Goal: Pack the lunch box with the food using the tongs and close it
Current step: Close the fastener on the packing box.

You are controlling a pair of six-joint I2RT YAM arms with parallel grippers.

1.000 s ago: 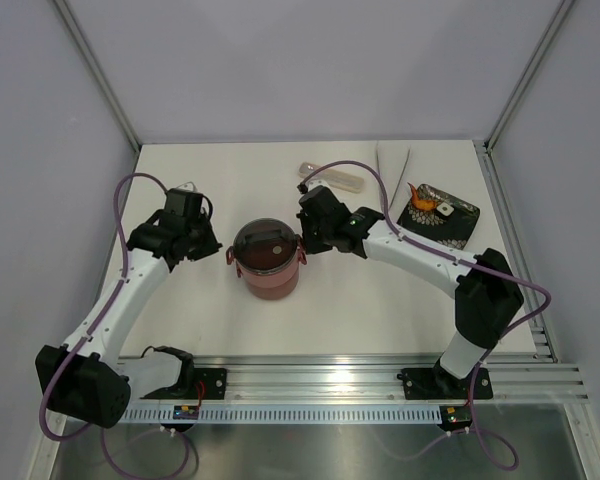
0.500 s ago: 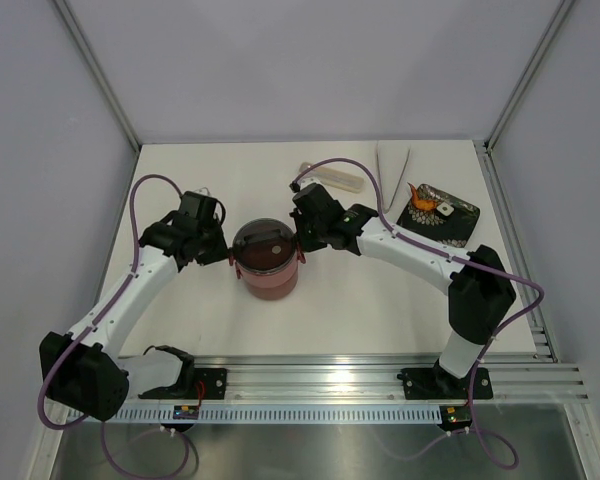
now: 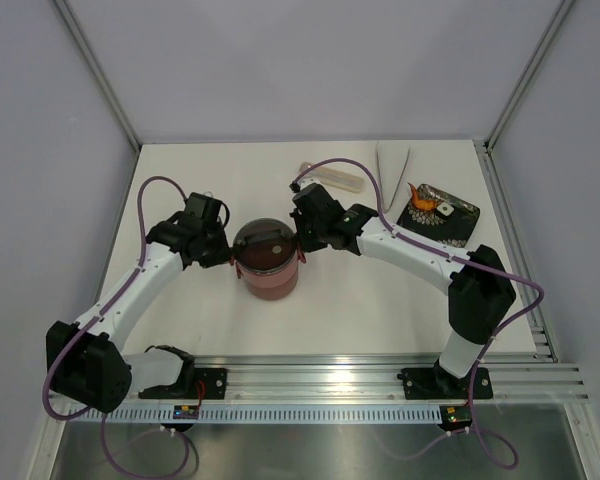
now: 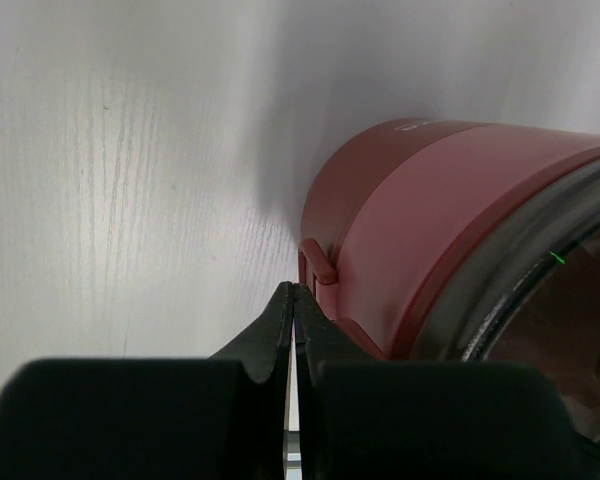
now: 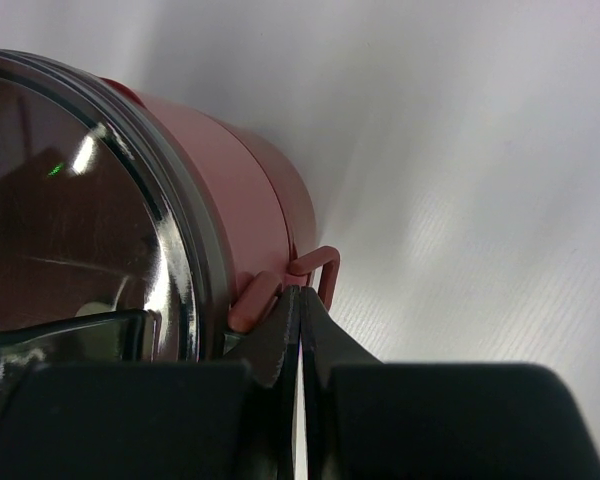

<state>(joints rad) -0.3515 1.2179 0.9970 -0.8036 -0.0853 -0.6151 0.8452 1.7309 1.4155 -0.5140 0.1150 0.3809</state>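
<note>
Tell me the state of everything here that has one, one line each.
Lunch box: stacked, lid on.
Left gripper: shut, tips at left latch.
Right gripper: shut, tips at right latch.
Latches: fastened or not, cannot tell.
Food: on tray, not packed.
Tongs: on table, unheld.
Case: lying flat, untouched.

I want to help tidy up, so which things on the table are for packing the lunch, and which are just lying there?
For the job:
- lunch box, stacked with its lid on
- food, small pieces
- tongs

Just lying about:
- beige cutlery case
- black tray, only holding the food
</note>
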